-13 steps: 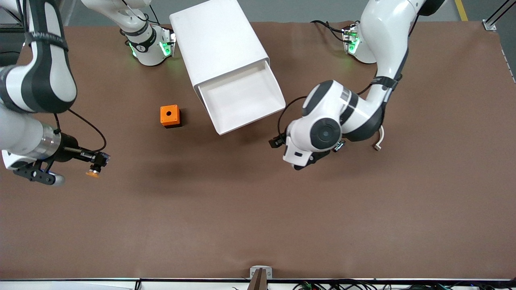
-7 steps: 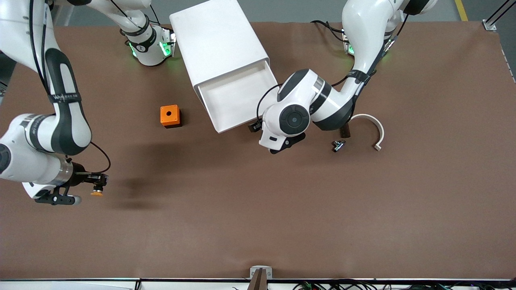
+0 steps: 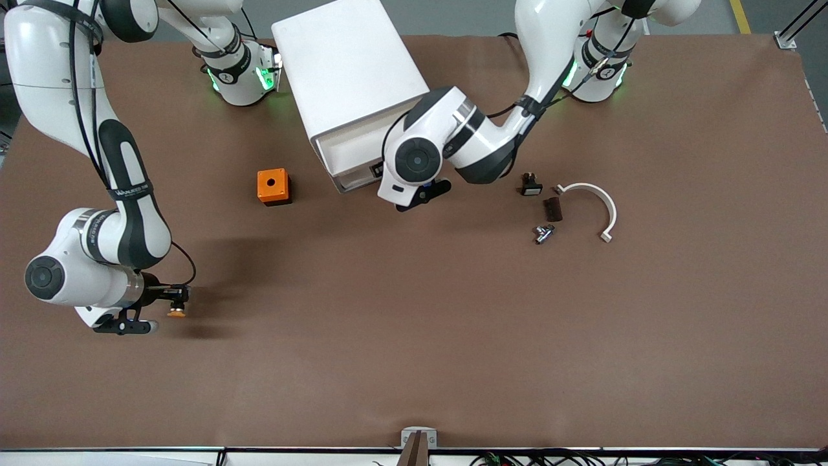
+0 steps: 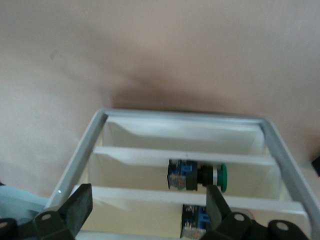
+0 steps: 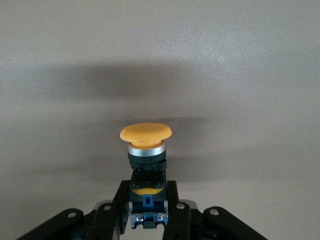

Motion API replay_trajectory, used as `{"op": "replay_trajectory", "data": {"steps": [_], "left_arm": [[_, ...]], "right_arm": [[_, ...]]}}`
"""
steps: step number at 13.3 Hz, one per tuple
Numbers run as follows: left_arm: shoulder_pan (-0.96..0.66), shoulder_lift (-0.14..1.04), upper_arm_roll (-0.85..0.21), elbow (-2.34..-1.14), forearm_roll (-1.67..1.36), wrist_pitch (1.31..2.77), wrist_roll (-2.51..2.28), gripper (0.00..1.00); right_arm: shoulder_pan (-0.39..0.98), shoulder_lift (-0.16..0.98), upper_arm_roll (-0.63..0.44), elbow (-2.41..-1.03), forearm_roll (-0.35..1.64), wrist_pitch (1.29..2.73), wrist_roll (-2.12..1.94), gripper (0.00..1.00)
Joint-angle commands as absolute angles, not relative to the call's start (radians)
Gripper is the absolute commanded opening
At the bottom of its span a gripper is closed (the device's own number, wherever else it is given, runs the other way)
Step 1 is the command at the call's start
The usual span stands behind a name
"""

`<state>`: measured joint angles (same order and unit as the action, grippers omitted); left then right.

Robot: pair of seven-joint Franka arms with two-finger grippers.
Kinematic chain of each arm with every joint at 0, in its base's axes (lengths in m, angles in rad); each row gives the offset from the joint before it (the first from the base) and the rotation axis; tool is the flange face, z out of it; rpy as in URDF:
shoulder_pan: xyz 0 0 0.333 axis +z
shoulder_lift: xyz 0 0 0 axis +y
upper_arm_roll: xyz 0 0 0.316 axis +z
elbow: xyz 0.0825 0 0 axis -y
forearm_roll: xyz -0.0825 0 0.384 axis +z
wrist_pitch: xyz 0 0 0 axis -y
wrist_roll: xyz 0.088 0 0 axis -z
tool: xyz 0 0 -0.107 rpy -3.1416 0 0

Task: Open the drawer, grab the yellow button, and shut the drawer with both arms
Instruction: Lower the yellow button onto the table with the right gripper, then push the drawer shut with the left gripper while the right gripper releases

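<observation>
The tall white cabinet (image 3: 349, 71) stands at the table's back. Its top drawer (image 3: 346, 158) sticks out only a little. My left gripper (image 3: 420, 192) is at the drawer's front, on the side nearer the front camera. In the left wrist view it (image 4: 148, 210) is open and empty over the white drawer compartments (image 4: 185, 155). My right gripper (image 3: 169, 304) is low over the table at the right arm's end, shut on the button (image 3: 176, 313). In the right wrist view its fingers (image 5: 172, 200) clamp the black-and-blue body, and the orange-yellow cap (image 5: 146, 132) points away from the gripper (image 5: 147, 205).
An orange cube with a black hole (image 3: 272, 186) sits beside the cabinet. A black switch (image 3: 530, 188), a brown block (image 3: 553, 208), a metal part (image 3: 543, 233) and a white curved piece (image 3: 601, 193) lie toward the left arm's end. A green-capped button (image 4: 200, 177) shows in a drawer compartment.
The left arm swung over to the drawer's front and the drawer went most of the way into the cabinet. The right gripper carried the button nearer the front camera and lower.
</observation>
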<state>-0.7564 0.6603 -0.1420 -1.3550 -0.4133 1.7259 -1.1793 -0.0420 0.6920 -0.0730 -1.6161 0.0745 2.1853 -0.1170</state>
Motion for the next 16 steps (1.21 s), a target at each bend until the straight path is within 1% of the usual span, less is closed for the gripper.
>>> {"op": "replay_trajectory", "data": {"steps": [1, 2, 3, 4, 7, 8, 9, 14, 16], "left_arm": [[-0.791, 0.647, -0.140, -1.384, -0.445, 1.738, -1.200, 1.00], [-0.805, 0.647, -0.138, -1.388, -0.445, 1.738, -1.200, 1.00], [-0.819, 0.647, -0.138, -1.393, -0.445, 1.738, -1.201, 1.00], [-0.822, 0.647, -0.140, -1.396, -0.445, 1.738, -1.203, 1.00], [-0.831, 0.640, -0.156, -1.396, -0.445, 1.733, -1.203, 1.00], [-0.831, 0.637, -0.160, -1.396, -0.443, 1.732, -1.200, 1.00], [-0.831, 0.637, -0.161, -1.396, -0.443, 1.732, -1.189, 1.00], [-0.816, 0.635, -0.156, -1.391, -0.425, 1.726, -1.167, 1.00], [-0.783, 0.627, -0.130, -1.382, -0.391, 1.726, -1.167, 1.00]], "right_arm": [[-0.058, 0.716, -0.057, -1.597, 0.066, 2.189, -0.130, 0.08], [-0.057, 0.721, -0.057, -1.597, 0.066, 2.191, -0.129, 0.16], [-0.055, 0.722, -0.057, -1.597, 0.077, 2.189, -0.120, 0.31], [-0.057, 0.723, -0.057, -1.597, 0.080, 2.189, -0.118, 0.43], [-0.058, 0.706, -0.057, -1.579, 0.078, 2.180, -0.129, 0.75], [-0.058, 0.684, -0.057, -1.571, 0.078, 2.177, -0.130, 0.90], [-0.058, 0.661, -0.057, -1.571, 0.078, 2.169, -0.130, 1.00], [-0.054, 0.467, -0.057, -1.577, 0.078, 2.059, -0.118, 1.00], [-0.046, 0.404, -0.057, -1.577, 0.078, 2.020, -0.120, 1.00]]}}
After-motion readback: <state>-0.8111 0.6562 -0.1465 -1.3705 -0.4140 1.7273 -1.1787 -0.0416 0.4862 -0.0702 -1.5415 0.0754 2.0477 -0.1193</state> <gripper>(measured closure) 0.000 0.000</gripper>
